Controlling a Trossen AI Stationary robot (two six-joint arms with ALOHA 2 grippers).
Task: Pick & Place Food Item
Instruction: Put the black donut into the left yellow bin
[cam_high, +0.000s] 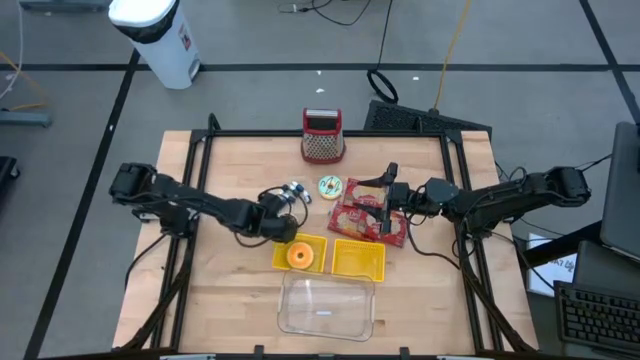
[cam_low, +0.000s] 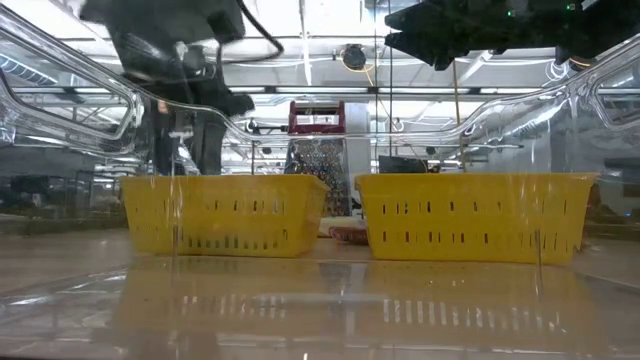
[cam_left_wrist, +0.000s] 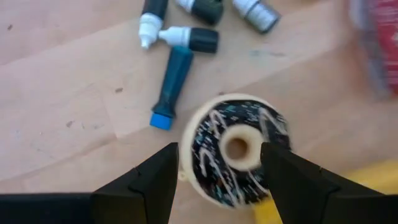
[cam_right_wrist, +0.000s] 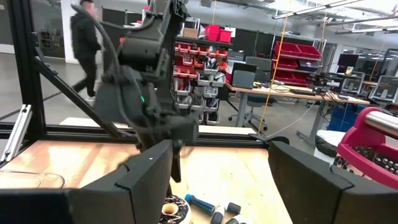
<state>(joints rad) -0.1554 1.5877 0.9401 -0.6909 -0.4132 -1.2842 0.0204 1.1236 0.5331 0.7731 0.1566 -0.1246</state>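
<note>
1. The left hand (cam_high: 280, 224) hangs over the middle of the desk (cam_high: 220, 290), pointing steeply down, and is by far the nearer of the two to the work
2. Its fingers are open above the chocolate doughnut (cam_left_wrist: 211, 140), not yet gripping it. The doughnut is resting on the wood
3. The doughnut is round with no long axis, so the grip angle matters little. Its striped face looks up toward the wrist
4. A scatter of markers (cam_left_wrist: 177, 74) lies on the desk just beyond the doughnut, on the far side, apart from it
5. The relation that counts is this: the left yellow basket (cam_high: 312, 243) lies just to the right of the hand and a little nearer. It is close enough that its yellow edge shows beside the doughnut in the left wrist view. I judge the coming move to be lining up over the doughnut, lowering and closing on it
6. An orange food item (cam_high: 299, 256) already sits in that basket, so the drop should favour the free part of it
7. The right hand (cam_high: 389, 185) waits to the right of centre, above the red snack packets (cam_high: 365, 215). Its fingers are spread wide with nothing between them, and it sits farther from the doughnut
</note>
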